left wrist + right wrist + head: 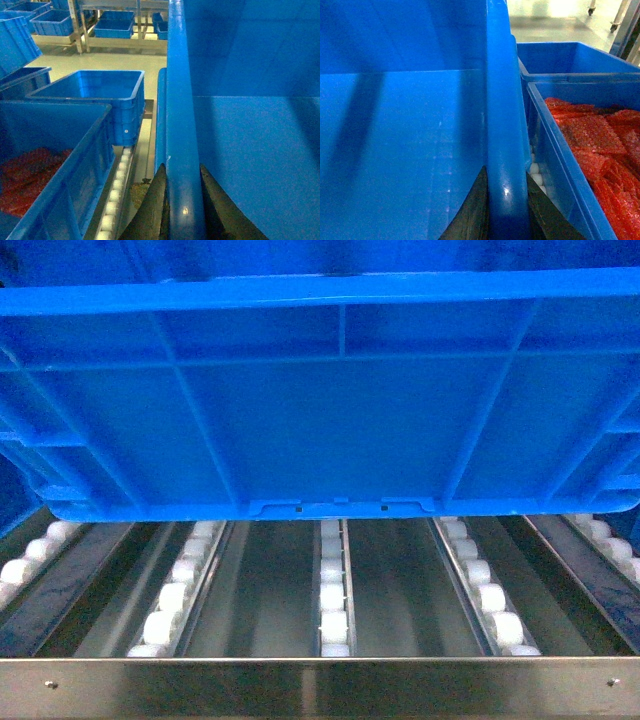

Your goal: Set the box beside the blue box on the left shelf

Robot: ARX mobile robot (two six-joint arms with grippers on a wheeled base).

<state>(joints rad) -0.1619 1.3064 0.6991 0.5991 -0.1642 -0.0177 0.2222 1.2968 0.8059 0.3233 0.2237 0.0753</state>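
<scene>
The box (320,420), a large bright blue ribbed crate, fills the upper head view. Its near bottom edge sits over the roller rows (335,590) of the left shelf (320,685); I cannot tell whether it touches them. My left gripper (182,171) is shut on the box's left rim (179,100), one finger on each side. My right gripper (506,172) is shut on the right rim (502,100) in the same way. The box's inside (250,150) is empty. A blue box with red contents (45,165) stands just to its left. Neither gripper shows in the head view.
Another blue box with red packets (590,145) stands close on the right, with an empty one (565,57) behind it. In the left wrist view an empty blue crate (100,95) sits farther along, and more crates (115,25) rest on floor racks beyond.
</scene>
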